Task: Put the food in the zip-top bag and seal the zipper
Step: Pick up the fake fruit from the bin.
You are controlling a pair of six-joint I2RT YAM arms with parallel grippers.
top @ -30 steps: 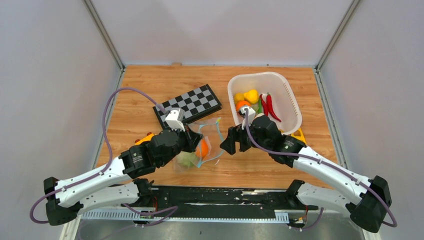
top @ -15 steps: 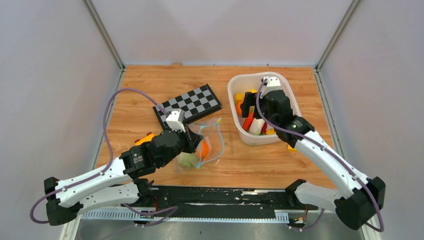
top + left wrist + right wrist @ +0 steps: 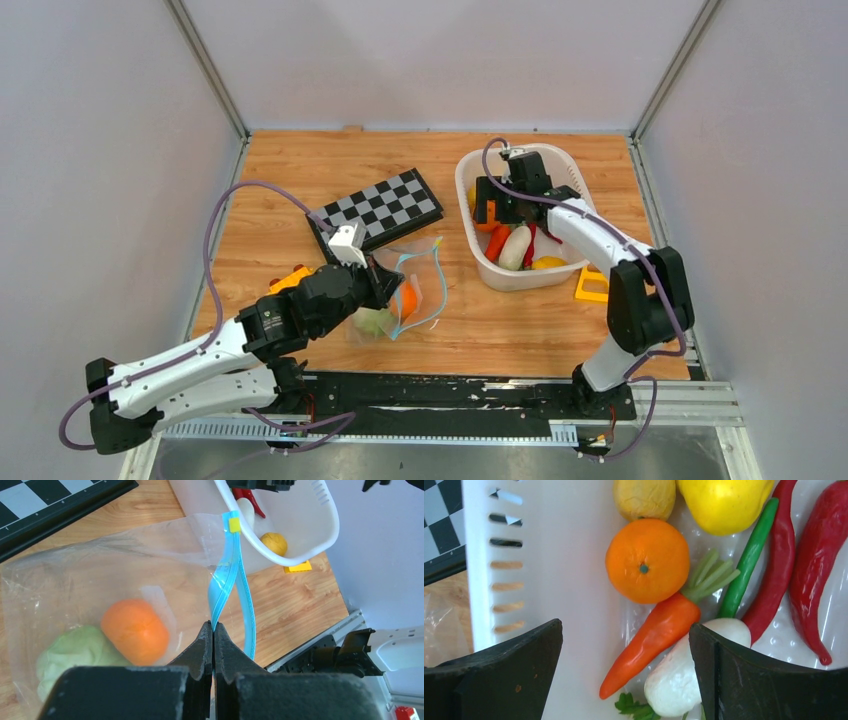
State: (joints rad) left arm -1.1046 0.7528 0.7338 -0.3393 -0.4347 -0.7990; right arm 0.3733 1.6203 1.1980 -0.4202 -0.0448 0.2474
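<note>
The clear zip-top bag lies on the table with an orange and a green cabbage inside. My left gripper is shut on one lip of the teal-blue zipper, and the mouth gapes. My right gripper is open and empty over the left part of the white basket. Under it lie an orange, a carrot and a white radish. A yellow pear, a green pepper and red peppers lie beside them.
A folded chessboard lies behind the bag. A yellow toy car sits by my left forearm. A flat yellow piece lies in front of the basket at the right. Frame posts and walls close in the table.
My right arm has swung from beside the bag's mouth back and to the right, and now hangs open over the basket. The left gripper and bag have not moved.
</note>
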